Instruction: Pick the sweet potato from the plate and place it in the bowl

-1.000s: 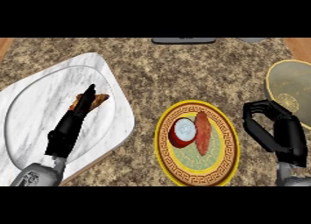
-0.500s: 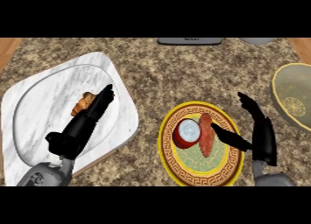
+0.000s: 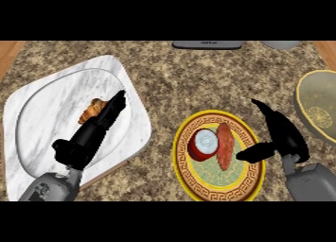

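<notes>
The sweet potato [image 3: 225, 145], long and reddish-brown, lies on the round yellow plate with a patterned rim [image 3: 191, 177]. My right hand [image 3: 280, 134] is open just right of the plate, fingers straight and pointing away, its thumb reaching over the plate's right rim close to the sweet potato. I cannot tell whether the thumb touches it. The olive bowl with a yellow rim [image 3: 324, 111] stands at the right edge, beyond that hand. My left hand [image 3: 93, 134] lies open, fingers straight, over the white marble board [image 3: 38, 108].
A red can with a silvery top stands against the sweet potato's left side on the plate. A brown pastry-like item [image 3: 92, 108] sits on the marble board beside my left fingers. A dark object [image 3: 207, 44] and a grey one [image 3: 282, 45] stand at the counter's far edge.
My right hand went from curled beside the plate to open, and moved left until its thumb reached over the plate's rim. The left hand stayed stretched over the marble board.
</notes>
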